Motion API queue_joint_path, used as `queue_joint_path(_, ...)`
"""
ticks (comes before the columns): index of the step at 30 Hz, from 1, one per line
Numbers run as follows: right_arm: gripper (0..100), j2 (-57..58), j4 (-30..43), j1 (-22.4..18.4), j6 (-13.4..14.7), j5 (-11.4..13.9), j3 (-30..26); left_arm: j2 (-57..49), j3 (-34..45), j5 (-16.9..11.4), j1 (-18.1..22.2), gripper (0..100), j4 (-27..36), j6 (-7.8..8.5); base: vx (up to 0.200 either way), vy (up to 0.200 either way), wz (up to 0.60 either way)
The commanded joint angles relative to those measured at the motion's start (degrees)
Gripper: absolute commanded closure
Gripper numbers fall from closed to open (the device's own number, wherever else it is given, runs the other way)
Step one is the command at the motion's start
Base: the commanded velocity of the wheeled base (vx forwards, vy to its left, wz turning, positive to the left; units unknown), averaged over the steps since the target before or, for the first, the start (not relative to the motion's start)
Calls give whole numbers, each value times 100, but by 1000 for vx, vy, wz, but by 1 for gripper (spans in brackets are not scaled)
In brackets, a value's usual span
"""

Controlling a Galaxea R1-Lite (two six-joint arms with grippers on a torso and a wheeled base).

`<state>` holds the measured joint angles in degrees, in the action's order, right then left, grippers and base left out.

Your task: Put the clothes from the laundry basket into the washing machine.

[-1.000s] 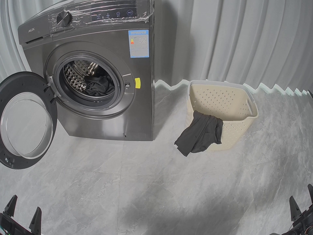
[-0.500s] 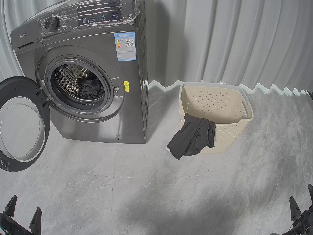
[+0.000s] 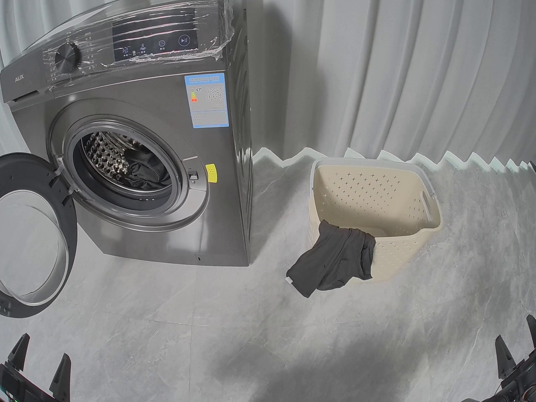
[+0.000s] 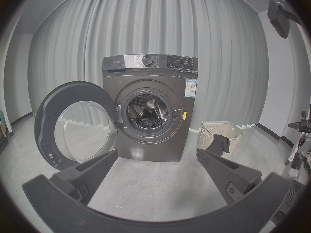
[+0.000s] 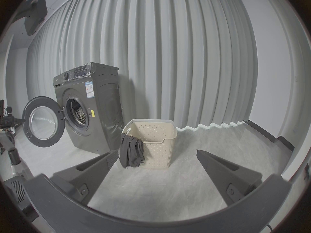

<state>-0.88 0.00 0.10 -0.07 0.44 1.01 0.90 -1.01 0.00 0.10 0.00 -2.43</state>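
Rearward, curtain (image 3: 391,57) behind washing machine (image 3: 223,219), laundry basket (image 3: 368,163).

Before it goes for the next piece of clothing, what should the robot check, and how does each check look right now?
1. Washing machine door open: ok, swung wide.
2. Room in the drum: ok, one loaded garment lies inside and space remains.
3. Something to pick: ok, a hanging garment drapes over the laundry basket rim.
4. Left gripper and right gripper free: ok, both open and empty.
5. Hanging garment within reach: not ok, bare floor separates both grippers from the basket.
6. More clothes deep in the basket: cannot tell, its near wall hides the bottom.
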Motion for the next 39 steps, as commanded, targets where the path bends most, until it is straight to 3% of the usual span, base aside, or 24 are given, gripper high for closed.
queue_joint_path(1, 0, 88, 0, -1, -1, 0, -101, -81, 92, 0, -1, 0, 0, -4, 0, 0, 0)
queue_joint_path(5, 0, 88, 0, -1, -1, 0, -101, -90, 84, 9, -1, 0, 0, 14, 0, 0, 0)
queue_joint_path(23, 0, 88, 9, -19, 25, -61, -101, -90, 92, 18, -1, 0, 0, -4, 0, -200, 0)
queue_joint_path(27, 0, 88, -53, -19, 7, -18, -101, -90, 92, 9, -1, 0, 0, -4, 0, 0, 0)
queue_joint_path(31, 0, -70, -255, 52, 60, 273, 1077, -90, 92, 9, -1, 0, 0, 14, 0, 0, 0)
queue_joint_path(33, 0, -290, -88, 96, 86, 387, 1287, -81, 92, 9, -1, 0, 0, 32, 0, 0, 0)
queue_joint_path(36, 0, -1257, 571, 351, 104, 1283, 1367, -90, 92, 9, -1, 0, 0, 49, 0, 0, 0)
queue_joint_path(39, 0, -2391, 466, 438, 192, 1775, 1331, -90, 92, 9, -1, 0, 0, 40, 0, 0, 0)
